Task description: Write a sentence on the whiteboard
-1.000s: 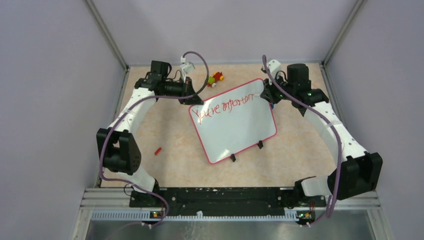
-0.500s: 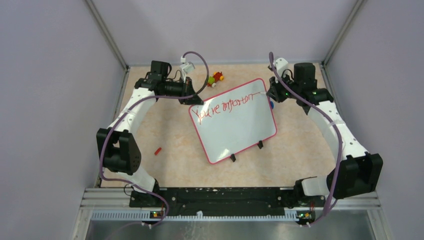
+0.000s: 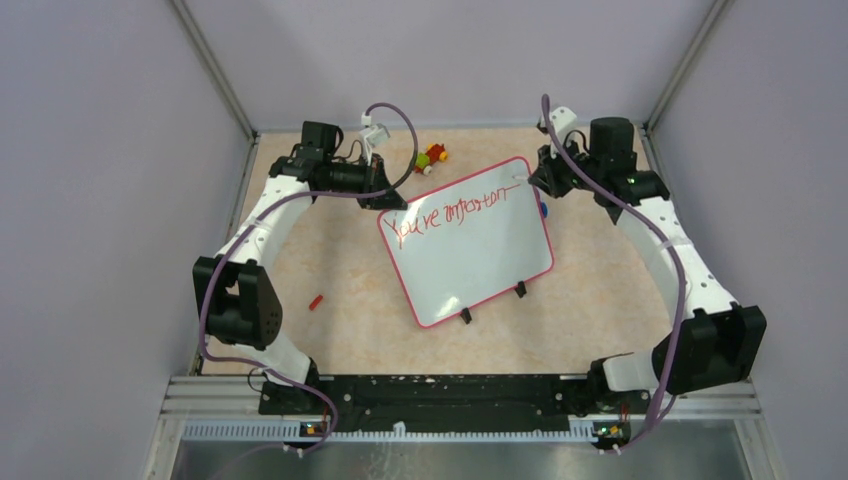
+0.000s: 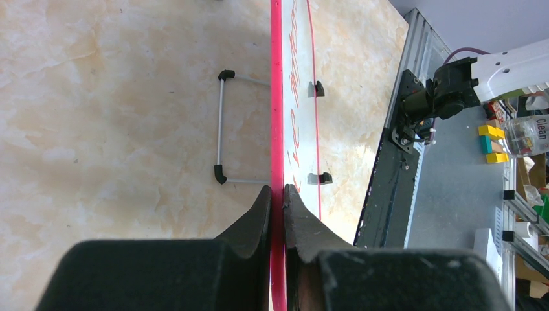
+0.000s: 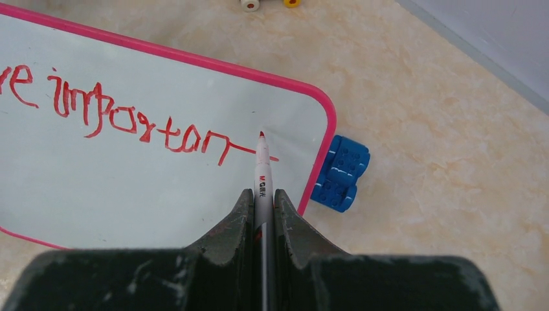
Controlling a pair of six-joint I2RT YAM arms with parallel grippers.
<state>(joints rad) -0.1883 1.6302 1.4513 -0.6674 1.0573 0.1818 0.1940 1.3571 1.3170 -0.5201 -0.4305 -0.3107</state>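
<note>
The whiteboard (image 3: 470,245), white with a pink-red rim, lies tilted mid-table; two black clips (image 3: 466,316) sit on its near edge. Red slanted lettering (image 3: 450,212) reads "You're importan" with a long stroke; it also shows in the right wrist view (image 5: 129,120). My left gripper (image 3: 385,200) is shut on the board's rim (image 4: 277,129) at its far-left corner. My right gripper (image 3: 540,180) is shut on a white marker (image 5: 262,184), whose red tip (image 5: 261,135) is at the board's far-right corner, just above the stroke's end.
A blue brick (image 5: 340,173) lies against the board's right rim, also in the top view (image 3: 543,210). A small colourful toy (image 3: 432,156) sits at the back. A small red piece (image 3: 316,300) lies on the table left of the board. A wire stand (image 4: 223,126) shows under the board.
My right gripper with the marker has moved back and to the right along the board's far edge, toward the far-right corner. The left arm and board have not moved.
</note>
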